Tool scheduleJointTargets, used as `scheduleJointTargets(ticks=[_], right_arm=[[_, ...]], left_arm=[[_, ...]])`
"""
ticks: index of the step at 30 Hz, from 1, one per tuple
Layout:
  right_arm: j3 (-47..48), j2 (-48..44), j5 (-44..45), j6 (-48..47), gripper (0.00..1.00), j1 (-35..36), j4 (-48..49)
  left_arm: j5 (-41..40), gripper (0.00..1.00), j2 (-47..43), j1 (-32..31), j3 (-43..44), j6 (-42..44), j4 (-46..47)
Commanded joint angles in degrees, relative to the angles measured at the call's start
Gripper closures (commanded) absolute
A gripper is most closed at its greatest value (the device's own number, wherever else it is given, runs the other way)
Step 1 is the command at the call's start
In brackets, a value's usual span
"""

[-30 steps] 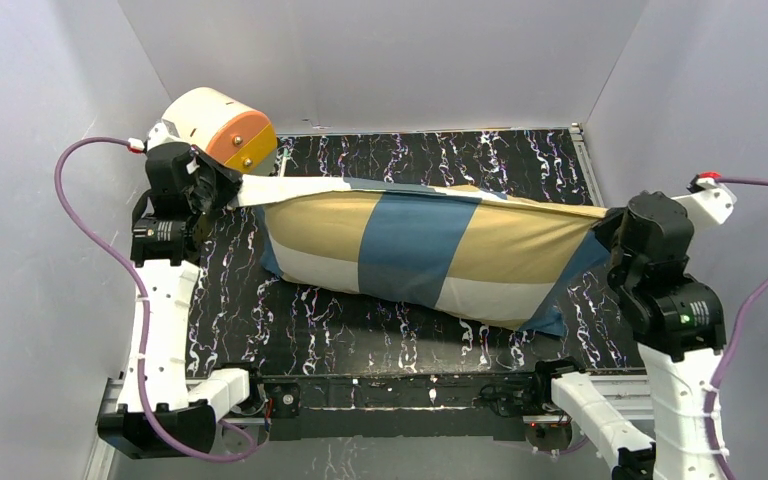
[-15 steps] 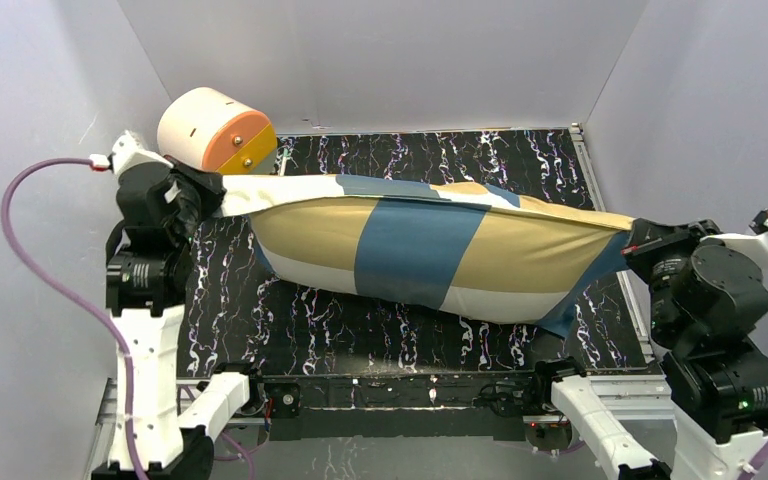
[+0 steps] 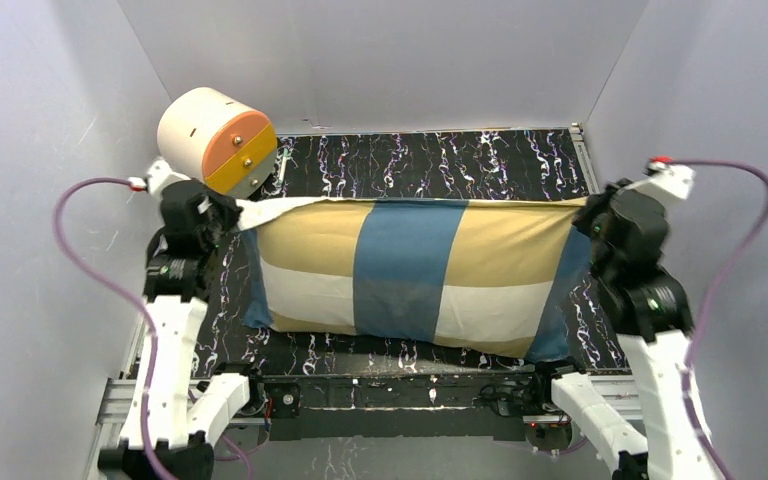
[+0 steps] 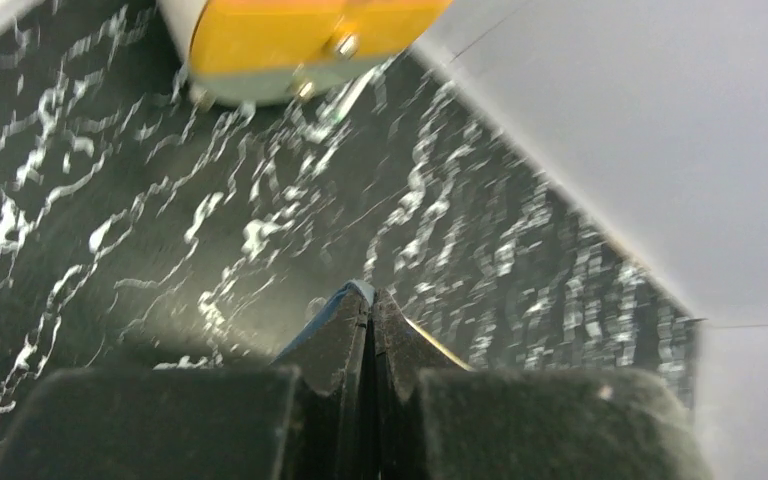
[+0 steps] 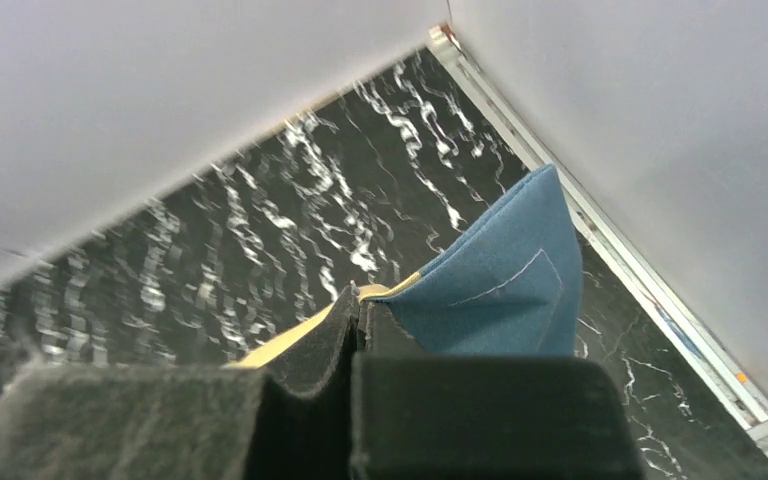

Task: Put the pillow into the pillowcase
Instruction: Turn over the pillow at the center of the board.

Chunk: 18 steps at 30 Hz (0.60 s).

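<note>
- Pillowcase [image 3: 405, 270]: spread across the middle of the table [image 3: 410, 160], between the two arms. It is plump in the middle but flat at the ends.
- Pillow: no white surface is seen. From the bulk, it is judged to be fully inside the cover.
- Left gripper [image 3: 226, 216]: jaws are pressed together on a thin cream flap at the cover's far-left corner. In the left wrist view only a sliver of cloth shows between the fingertips.
- Right gripper [image 3: 588, 218]: jaws are likewise clamped, on the far-right corner. In the right wrist view a blue fold is seen standing out beyond the pads.
- Reason for the hold (judged): the far edge is pinched at both ends and drawn taut, so that the filling settles down into the cover and the corners fill out.
- Orientation: the long axis runs left to right, parallel to the table's near edge. The broad face is turned up toward the overhead camera. The near long edge lies lower, toward the arm bases, and whether it bears on the table cannot be told.
- The loose flap suggests the open end points left, toward the cream-and-orange cylinder [image 3: 215, 140] just beyond that corner.
</note>
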Motion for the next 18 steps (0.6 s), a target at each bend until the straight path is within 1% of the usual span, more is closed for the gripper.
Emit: scheduleJointTargets(ticks=[1,2,3,5,7,8,9,10,12,13,14,16,18], right_arm=[[-6.06,6.62,7.45,-10.01,0.99,-1.35,19.74],[-7.21,9.03,6.77,-11.67,0.99,-1.35,24.37],[-8.1,10.98,6.14,-13.22,0.99,-1.39,26.58],[-9.13,15.37,3.41,-15.74,0.99,-1.62,33.84],[-8.35,20.77,-0.37,-17.05,0.99,-2.47,38.19],[-6.4,23.87,-2.15,-16.92,0.99,-3.17,37.81],[-3.27,27.35,-3.51,-16.0,0.93,-3.82,35.21],[1.97,30.41,-4.34,-15.07,0.81,-4.38,30.89],[10.9,36.09,-4.93,-12.65,0.57,-4.6,20.42],[14.1,37.78,-5.4,-11.25,0.49,-4.6,15.25],[16.11,38.8,-7.0,-10.19,0.42,-4.61,11.49],[17.0,38.96,-12.05,-8.96,0.32,-4.7,5.8],[15.94,37.73,-17.46,-7.28,0.27,-4.71,1.8]], left_arm=[[-4.99,1.0,5.31,1.65,-7.41,-0.61,12.7],[-3.84,1.0,6.81,1.65,-8.7,-0.84,15.19],[-3.13,1.0,8.19,1.65,-10.32,-1.41,18.84],[-1.34,1.0,11.57,1.65,-12.63,-2.41,27.57],[1.34,1.0,16.98,1.65,-10.37,-2.76,32.97],[3.4,0.99,20.22,1.65,-7.33,-2.77,33.64],[5.37,0.91,24.05,1.65,-3.64,-2.42,33.03],[7.52,0.82,27.55,1.65,1.01,-1.56,31.32],[10.84,0.59,33.44,1.65,9.43,0.84,26.02],[13.11,0.5,36.2,1.65,12.84,2.19,23.13],[14.98,0.44,37.57,1.65,15.45,3.76,19.63],[16.47,0.36,38.7,1.65,18.86,6.21,15.52],[17.72,0.36,37.65,1.65,17.79,7.28,14.58]])
